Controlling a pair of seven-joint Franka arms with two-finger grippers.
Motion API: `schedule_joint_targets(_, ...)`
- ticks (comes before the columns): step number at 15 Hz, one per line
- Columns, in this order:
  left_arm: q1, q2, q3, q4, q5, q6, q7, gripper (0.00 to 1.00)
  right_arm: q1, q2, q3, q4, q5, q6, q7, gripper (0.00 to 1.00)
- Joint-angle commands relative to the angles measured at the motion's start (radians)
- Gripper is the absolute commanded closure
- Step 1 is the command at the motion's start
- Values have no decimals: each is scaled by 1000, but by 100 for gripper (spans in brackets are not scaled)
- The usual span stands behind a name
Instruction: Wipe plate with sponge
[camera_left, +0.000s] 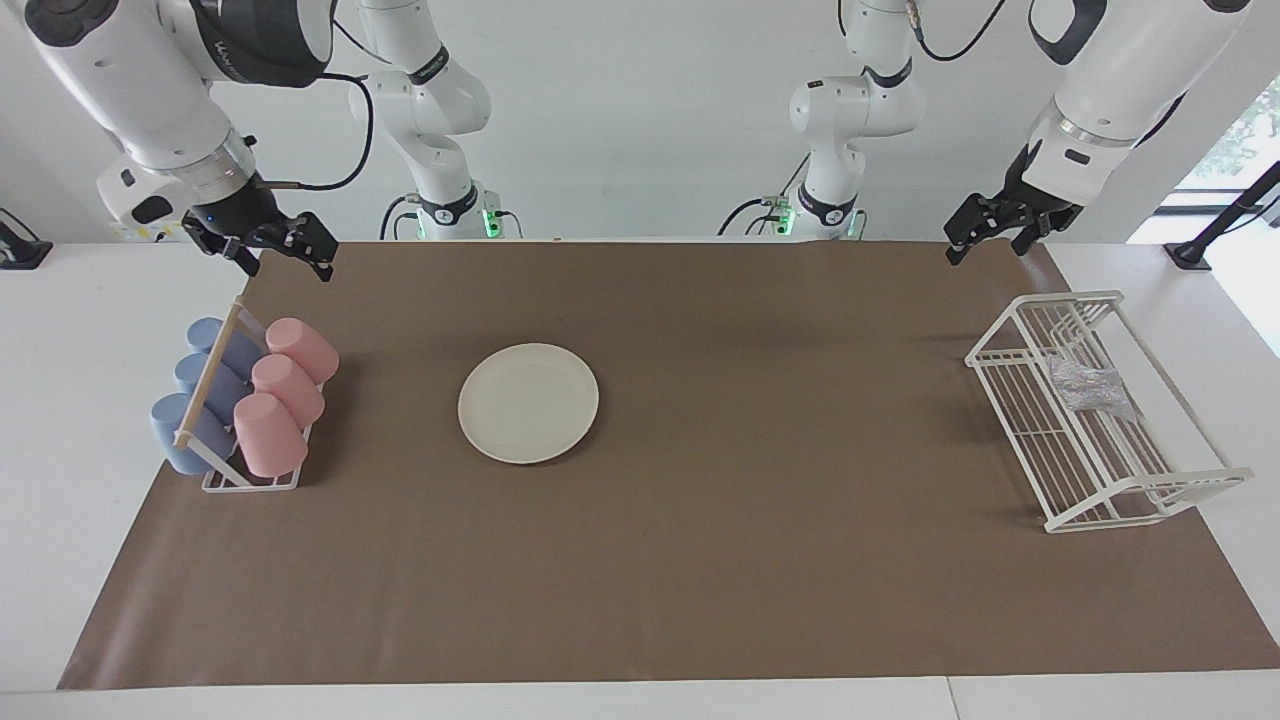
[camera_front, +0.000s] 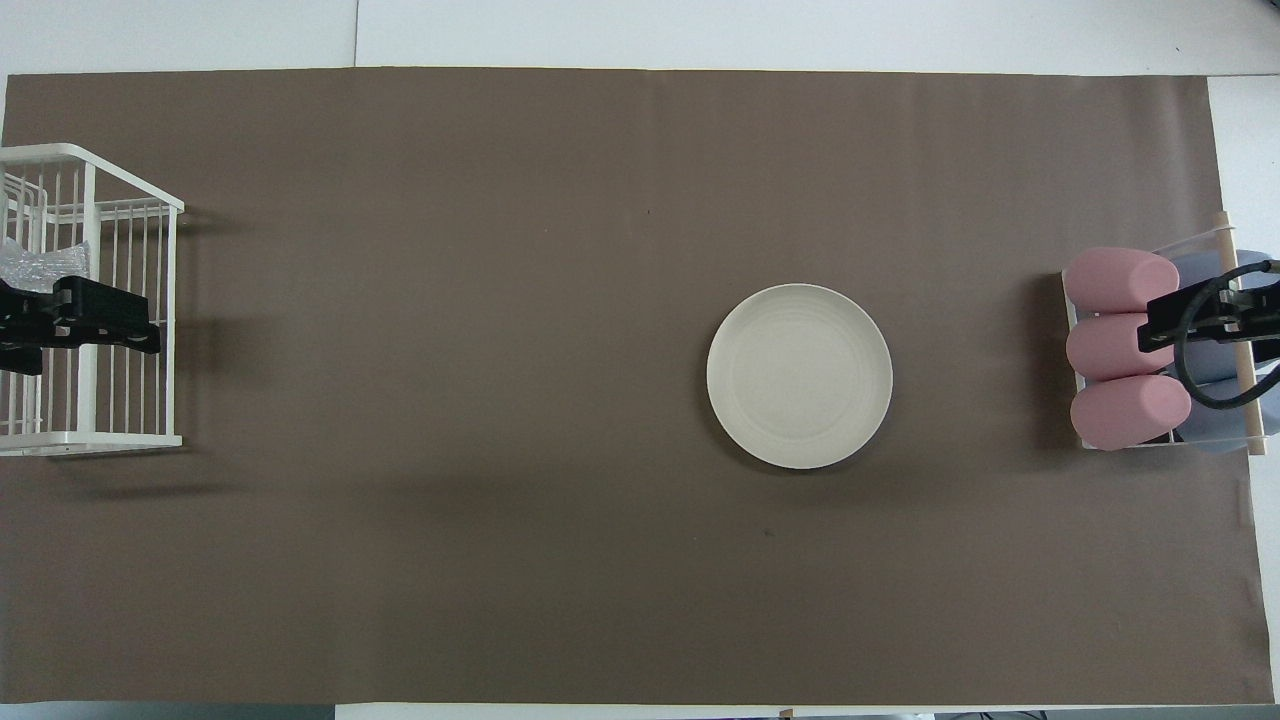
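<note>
The cream-white plate (camera_left: 528, 402) lies flat on the brown mat, nearer the right arm's end of the table; it also shows in the overhead view (camera_front: 799, 375). The silvery sponge (camera_left: 1085, 385) lies inside the white wire rack at the left arm's end; a part of it shows in the overhead view (camera_front: 35, 265). My left gripper (camera_left: 990, 250) is open and empty, raised over the rack's middle. My right gripper (camera_left: 285, 265) is open and empty, raised over the cup holder (camera_front: 1205, 315).
The white wire rack (camera_left: 1100, 480) stands at the left arm's end of the mat (camera_front: 130, 210). A holder with three pink cups (camera_left: 285, 390) and three blue cups (camera_left: 205, 390) lying on their sides stands at the right arm's end.
</note>
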Motion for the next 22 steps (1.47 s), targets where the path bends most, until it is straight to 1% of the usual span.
schedule_joint_targets(1,-2,-13,4,-3,10,0,6,0,-4,-26,4,-31,-13,20,-21,0)
schedule_joint_targets(11,6,-13,7,-4,7,14,-2,0,-4,-26,4,-31,-13,18,-21,0)
schedule_joint_targets(13,-1,-11,7,-4,27,25,-55,0,-4,-26,4,-31,-13,20,-21,0)
schedule_joint_targets(14,-8,-5,4,-4,77,29,-92,0,-4,-26,3,-31,-13,20,-21,0)
schedule_joint_targets(15,-14,-2,-2,-9,152,34,-102,0,-4,-26,4,-31,-13,20,-21,0)
schedule_joint_targets(17,-60,4,-1,-47,263,68,-105,0,-4,-26,3,-31,-13,18,-21,0)
schedule_joint_targets(18,-67,19,-2,-72,341,90,-106,0,-4,-26,4,-31,-13,18,-21,0)
schedule_joint_targets(19,-96,38,-2,-92,404,117,-108,0,-4,-26,3,-31,-13,18,-21,0)
schedule_joint_targets(20,-106,61,-2,-113,476,147,-109,0,-4,-26,3,-31,-13,20,-21,0)
schedule_joint_targets(21,-113,107,-2,-144,595,187,-112,0,-4,-26,3,-31,-13,18,-21,0)
schedule_joint_targets(22,-139,159,-2,-148,686,209,-132,0,-4,-26,4,-31,-13,20,-21,0)
